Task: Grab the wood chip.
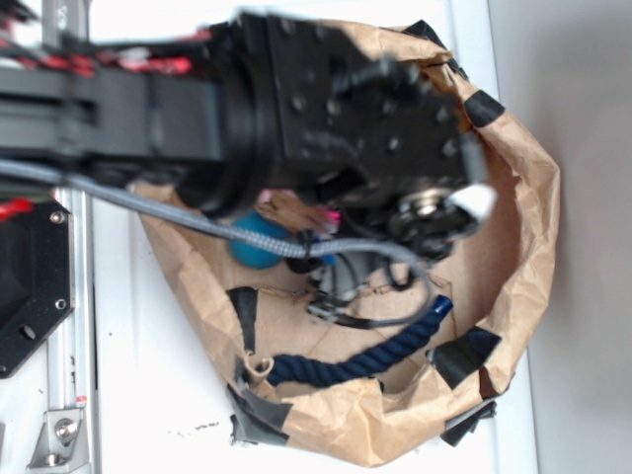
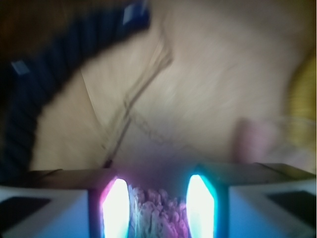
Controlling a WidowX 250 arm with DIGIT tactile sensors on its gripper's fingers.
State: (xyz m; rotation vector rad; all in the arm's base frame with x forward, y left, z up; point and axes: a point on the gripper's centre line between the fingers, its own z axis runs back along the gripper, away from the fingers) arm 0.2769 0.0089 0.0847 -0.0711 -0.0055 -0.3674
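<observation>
The black pincer [image 2: 158,208] is reaching down into the crumpled brown paper tub [image 1: 513,197]. Its two glowing pads [image 2: 116,208] are sitting narrowly apart around a streaky, pink-lit lump. This is probably the rough brown wood chip [image 2: 156,218], though blur is hiding whether they are gripping it. Beyond, the thick navy braided rope [image 2: 44,74] is curving along the tub's wall, well apart from the pads and likely not interfering.

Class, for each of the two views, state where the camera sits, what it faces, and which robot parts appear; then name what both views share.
Exterior: sits above the scene, looking down into the brown paper nest; the black arm fills the upper frame.
Wrist: sits on the arm just behind the end effector, looking past its glowing fingers at the paper floor; something pink and fuzzy lies between them.
Shared: the navy rope and brown paper.
</observation>
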